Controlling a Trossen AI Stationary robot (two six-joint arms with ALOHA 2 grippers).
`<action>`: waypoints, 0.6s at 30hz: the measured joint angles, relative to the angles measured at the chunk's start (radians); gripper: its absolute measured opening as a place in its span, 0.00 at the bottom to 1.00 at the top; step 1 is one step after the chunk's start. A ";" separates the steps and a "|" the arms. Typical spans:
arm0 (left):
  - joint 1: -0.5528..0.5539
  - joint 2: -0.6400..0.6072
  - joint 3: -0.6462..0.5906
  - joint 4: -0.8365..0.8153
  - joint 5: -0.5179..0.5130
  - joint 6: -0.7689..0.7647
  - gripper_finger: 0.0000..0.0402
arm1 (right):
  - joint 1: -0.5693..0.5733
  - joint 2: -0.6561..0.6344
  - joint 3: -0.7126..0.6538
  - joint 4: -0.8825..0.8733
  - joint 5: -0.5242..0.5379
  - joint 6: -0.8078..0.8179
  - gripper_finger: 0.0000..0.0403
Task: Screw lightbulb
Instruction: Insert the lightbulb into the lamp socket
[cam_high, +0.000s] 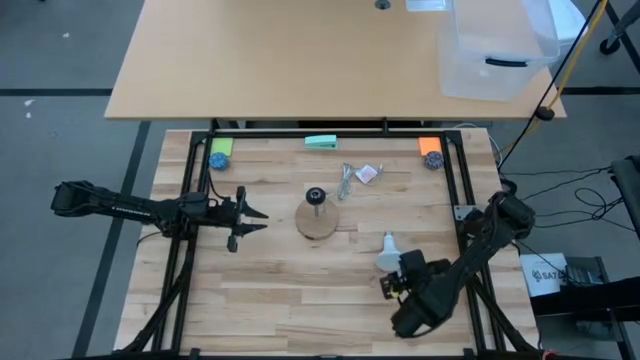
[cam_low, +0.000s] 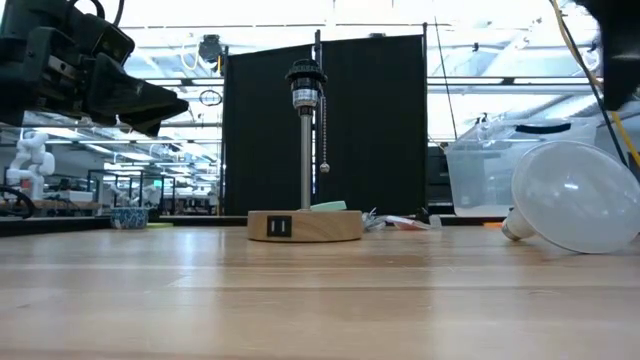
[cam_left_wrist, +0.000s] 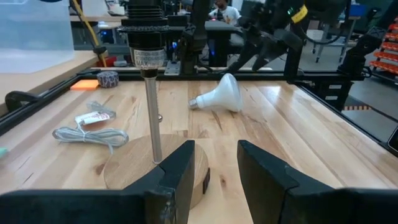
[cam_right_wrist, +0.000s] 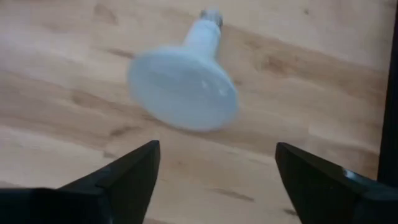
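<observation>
Lightbulb first: we found the small white frosted lightbulb lying on its side on the pale wooden table, well apart from the round wooden base with its black socket. We saw the right gripper just beside its globe, fingers spread wide, holding nothing. The left gripper hovered beside the base, fingers parted and empty.

One camera is looking straight down on the table; another is peering level across it. Both wrist cameras are catching the lightbulb, the right one closest.
</observation>
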 joint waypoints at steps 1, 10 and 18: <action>0.000 0.000 0.000 0.000 0.000 0.000 0.31 | 0.004 0.011 0.000 0.010 -0.018 0.002 0.73; 0.000 0.000 0.000 0.000 0.000 -0.001 0.31 | -0.013 0.109 0.000 0.015 -0.035 0.005 0.33; 0.000 0.000 0.000 0.000 0.000 -0.003 0.31 | -0.034 0.127 0.000 -0.016 -0.031 -0.014 0.03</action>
